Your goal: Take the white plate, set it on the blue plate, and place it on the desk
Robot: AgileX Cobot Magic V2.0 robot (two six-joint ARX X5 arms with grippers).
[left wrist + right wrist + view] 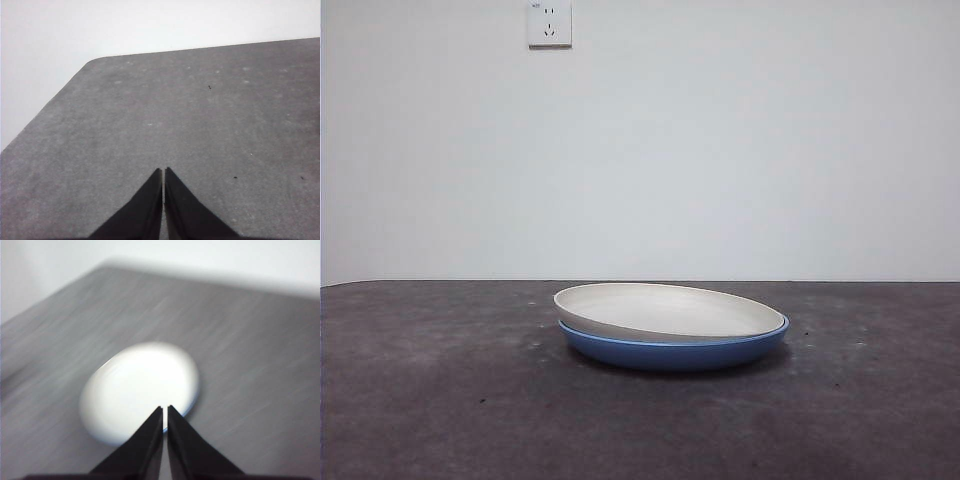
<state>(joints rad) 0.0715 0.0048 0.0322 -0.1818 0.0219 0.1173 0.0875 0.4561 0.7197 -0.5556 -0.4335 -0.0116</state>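
Note:
The white plate [665, 309] lies in the blue plate [672, 351], tilted a little with its left rim higher, in the middle of the desk [440, 400]. Neither gripper shows in the front view. In the blurred right wrist view the white plate [137, 390] lies below and ahead of my right gripper [165, 409], whose jaws are shut and empty; a thin blue rim [192, 402] shows at its edge. My left gripper [163, 171] is shut and empty over bare desk [200, 115], with no plate in its view.
A white wall with a power socket [549, 23] stands behind the desk. The desk's rounded far corner [95, 61] shows in the left wrist view.

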